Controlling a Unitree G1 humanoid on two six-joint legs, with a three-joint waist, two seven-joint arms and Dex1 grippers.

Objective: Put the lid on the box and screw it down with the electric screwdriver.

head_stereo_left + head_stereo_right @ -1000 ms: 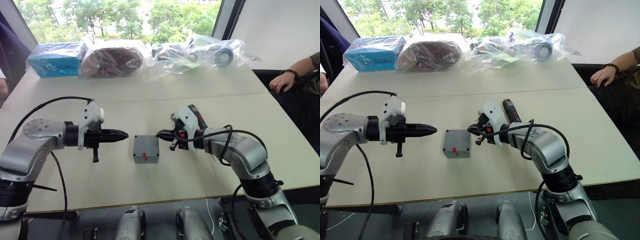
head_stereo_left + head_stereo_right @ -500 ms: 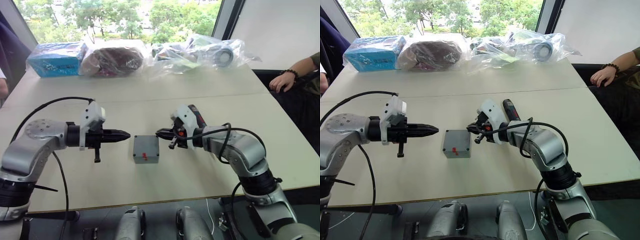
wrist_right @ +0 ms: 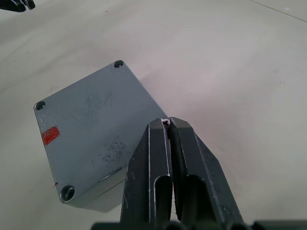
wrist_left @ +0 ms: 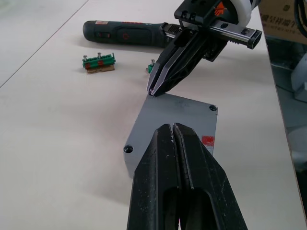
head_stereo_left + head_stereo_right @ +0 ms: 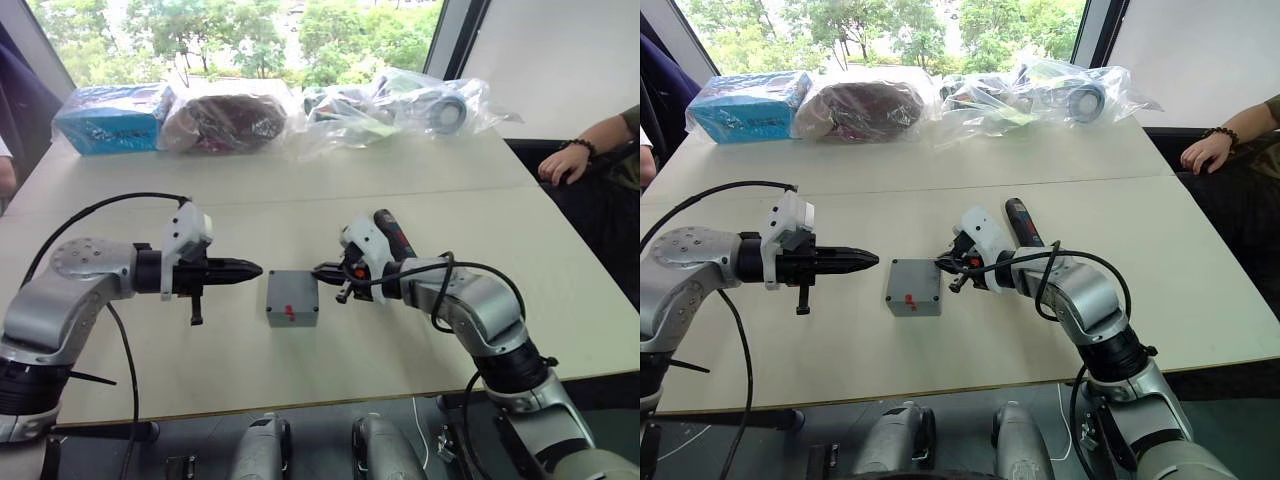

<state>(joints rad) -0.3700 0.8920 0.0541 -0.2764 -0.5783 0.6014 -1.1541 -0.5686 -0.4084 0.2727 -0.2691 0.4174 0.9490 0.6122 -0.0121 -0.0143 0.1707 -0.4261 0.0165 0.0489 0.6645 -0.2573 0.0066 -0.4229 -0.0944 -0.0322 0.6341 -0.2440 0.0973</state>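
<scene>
Shifted slightly toward the box [image 5: 292,298] since a second ago: right gripper [image 5: 322,270], tips now at the box's right far corner, fingers pressed together on a tiny screw [image 3: 165,122]. Left gripper [image 5: 252,269] hovering just off the box's left side, fingers closed, holding nothing. Lid [image 4: 180,119] seated on the box, red mark up, near the middle of the table [image 5: 330,200] toward its front edge. Screwdriver [image 4: 128,34] lying flat behind the right gripper, beside small green pieces [image 4: 99,62]. Bagged items [image 5: 390,105] along the far edge. Person's hand [image 5: 566,162] at the far right edge.
</scene>
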